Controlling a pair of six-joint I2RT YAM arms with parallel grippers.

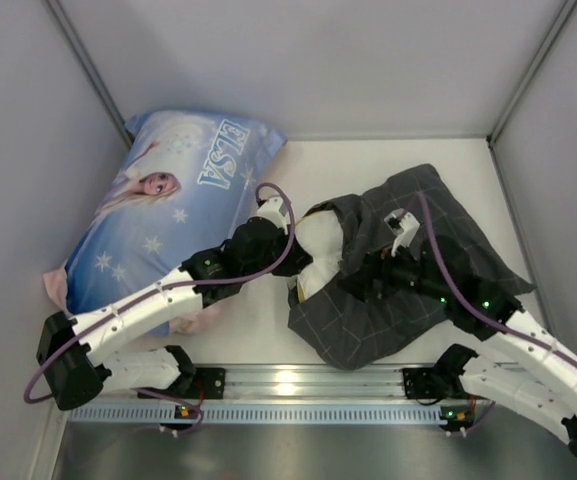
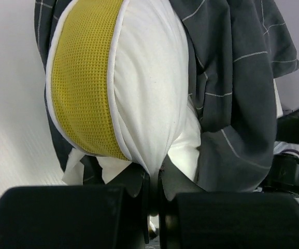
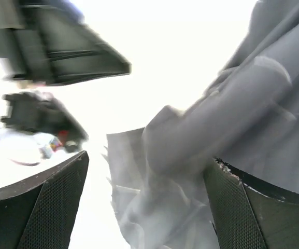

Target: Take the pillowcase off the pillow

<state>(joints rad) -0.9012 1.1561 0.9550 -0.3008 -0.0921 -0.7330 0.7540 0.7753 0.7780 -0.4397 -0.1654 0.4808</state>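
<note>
The dark grey checked pillowcase [image 1: 408,300] lies bunched over the right part of the white pillow [image 1: 318,245], whose left end sticks out bare. In the left wrist view that end shows white cloth [image 2: 149,78] with a yellow mesh band [image 2: 82,78], and the pillowcase [image 2: 237,78] hangs behind it. My left gripper [image 2: 157,176] [image 1: 293,265] is shut on a pinch of the pillow's white cloth. My right gripper [image 3: 146,207] [image 1: 360,280] stands open over the pillowcase [image 3: 201,150], and loose grey folds lie between its wide-apart fingers [image 3: 51,207].
A large blue ELSA-print pillow [image 1: 168,210] lies at the back left, against the left wall. Grey walls close the table on three sides. The arms' mounting rail [image 1: 288,385] runs along the near edge. The left arm [image 3: 61,46] shows blurred in the right wrist view.
</note>
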